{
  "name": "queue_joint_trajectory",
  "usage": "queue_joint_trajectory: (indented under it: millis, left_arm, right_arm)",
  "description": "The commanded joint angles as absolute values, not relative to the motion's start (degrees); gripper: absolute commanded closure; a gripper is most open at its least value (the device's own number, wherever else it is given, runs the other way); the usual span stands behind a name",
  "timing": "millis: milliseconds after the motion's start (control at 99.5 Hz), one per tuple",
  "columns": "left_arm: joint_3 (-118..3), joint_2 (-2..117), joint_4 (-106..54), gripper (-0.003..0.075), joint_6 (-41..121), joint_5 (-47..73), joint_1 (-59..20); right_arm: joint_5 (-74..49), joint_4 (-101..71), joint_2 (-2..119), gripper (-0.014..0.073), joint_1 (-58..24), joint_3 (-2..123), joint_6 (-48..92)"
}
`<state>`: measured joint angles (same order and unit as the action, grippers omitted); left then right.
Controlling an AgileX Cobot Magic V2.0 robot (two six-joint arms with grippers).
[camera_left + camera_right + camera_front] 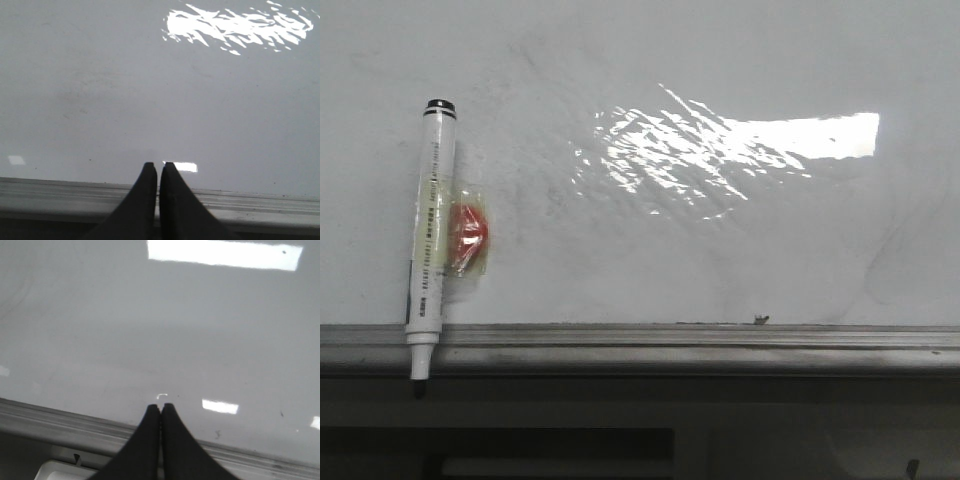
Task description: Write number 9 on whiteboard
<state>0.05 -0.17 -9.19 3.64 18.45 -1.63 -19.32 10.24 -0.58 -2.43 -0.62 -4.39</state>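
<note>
Above the grey ledge [720,338], broad bare whiteboard [720,250]; both end effectors [158,165] [160,406] pinched closed, empty.

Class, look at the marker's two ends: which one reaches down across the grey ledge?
The tapered writing tip of the marker; it crosses the ledge, whereas the black-ringed end points up on the whiteboard.

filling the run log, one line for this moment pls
board: no 9 yet | marker: on board, untouched | left tool: shut, empty | right tool: shut, empty

A white marker [429,240] stands upright at nine o'clock, tip down, a red magnet [468,238] touching its right side.
</note>
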Motion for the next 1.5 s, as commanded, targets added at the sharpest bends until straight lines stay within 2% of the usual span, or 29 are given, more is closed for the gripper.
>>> queue_joint_trajectory:
  millis: [0, 784, 894, 1025, 1166, 1487]
  left_arm:
    - [1.1, -1.8, -9.9, 0.0741, 3.2, 14.3, -1.7]
    - [1.1, -1.8, -6.7, 0.0741, 3.7, 14.3, -1.7]
    - [1.1, -1.8, -7.4, 0.0741, 3.7, 14.1, -1.7]
    - [1.1, -1.8, -26.0, 0.0741, 3.7, 13.9, -1.7]
    - [1.1, -1.8, -44.1, 0.0741, 3.7, 13.7, -1.7]
    - [1.0, -1.8, -73.6, 0.0741, 3.7, 12.3, -1.7]
  right_arm:
    - [-17.7, 11.1, -1.6, 0.0644, -2.2, -2.3, -4.1]
    - [-17.7, 11.1, -1.6, 0.0644, -2.2, -2.3, -4.1]
    - [-13.1, 11.4, -1.6, 0.0644, -2.2, -2.3, -4.1]
    - [-2.5, 6.4, -1.6, 0.0644, -2.2, -2.3, -4.1]
    - [7.5, -10.6, -1.6, 0.0644, -2.2, -2.3, -4.1]
    - [11.5, -36.8, -1.6, 0.0645, -2.2, 0.8, -4.1]
